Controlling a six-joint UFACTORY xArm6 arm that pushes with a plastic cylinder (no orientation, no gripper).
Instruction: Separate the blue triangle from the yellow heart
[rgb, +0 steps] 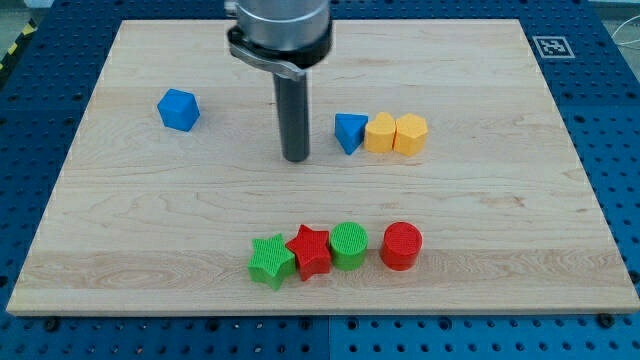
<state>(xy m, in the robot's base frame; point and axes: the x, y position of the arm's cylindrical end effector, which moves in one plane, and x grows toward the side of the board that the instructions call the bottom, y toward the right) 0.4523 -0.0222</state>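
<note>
The blue triangle (348, 132) sits right of the board's centre, touching the yellow heart (380, 132) on its right. A second yellow block, a hexagon (411, 134), touches the heart's right side, so the three form a row. My tip (296, 157) rests on the board a short way to the left of the blue triangle, apart from it. The rod rises from it to the arm's head at the view's top.
A blue cube-like block (179, 109) lies at the upper left. Near the view's bottom, a green star (271, 261), red star (311, 250), green cylinder (349, 245) and red cylinder (402, 246) form a row. The wooden board (120, 230) lies on a blue pegboard.
</note>
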